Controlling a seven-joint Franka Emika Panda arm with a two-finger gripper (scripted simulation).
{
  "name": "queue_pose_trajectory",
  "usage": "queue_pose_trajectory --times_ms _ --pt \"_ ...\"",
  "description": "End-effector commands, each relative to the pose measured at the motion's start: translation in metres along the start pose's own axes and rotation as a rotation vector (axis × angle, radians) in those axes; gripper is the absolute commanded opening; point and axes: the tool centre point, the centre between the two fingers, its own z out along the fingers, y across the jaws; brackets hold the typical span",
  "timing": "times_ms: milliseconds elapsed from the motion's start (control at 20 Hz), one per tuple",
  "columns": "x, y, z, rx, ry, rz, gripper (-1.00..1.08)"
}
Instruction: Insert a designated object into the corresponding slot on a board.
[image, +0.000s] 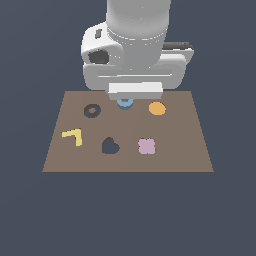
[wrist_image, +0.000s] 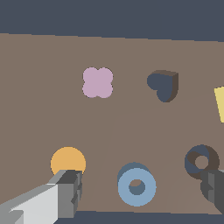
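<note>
the jaws (wrist_image: 140, 186) stand apart, one finger (wrist_image: 65, 192) on either side of the light-blue ring (wrist_image: 137, 187), with clear board showing between each finger and the ring, so nothing is gripped. the far finger is cut off at the wrist view's edge, leaving only its dark tip. in the exterior view the white arm body (image: 137, 45) hides the fingers entirely and covers the back half of the ring, of which just a blue arc shows under the hand. the ring lies flat on the brown board (image: 190, 150), between the orange disc (image: 157, 108) and the navy ring-shaped slot (image: 92, 110). the dark finger partly hides the slot in the wrist view. nearer the front lie a heart-shaped cutout (image: 110, 146), a pink clover piece (image: 146, 146) and a yellow angle piece (image: 73, 135), itself cropped in the wrist view.
</note>
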Motion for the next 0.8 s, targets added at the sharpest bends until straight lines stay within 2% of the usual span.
queue_pose_trajectory --times_ms 0,750 --pt "-0.008 0.003 0.01 0.001 0.001 0.021 1.0" --pt "-0.065 0.019 0.086 0.008 0.014 0.177 1.0"
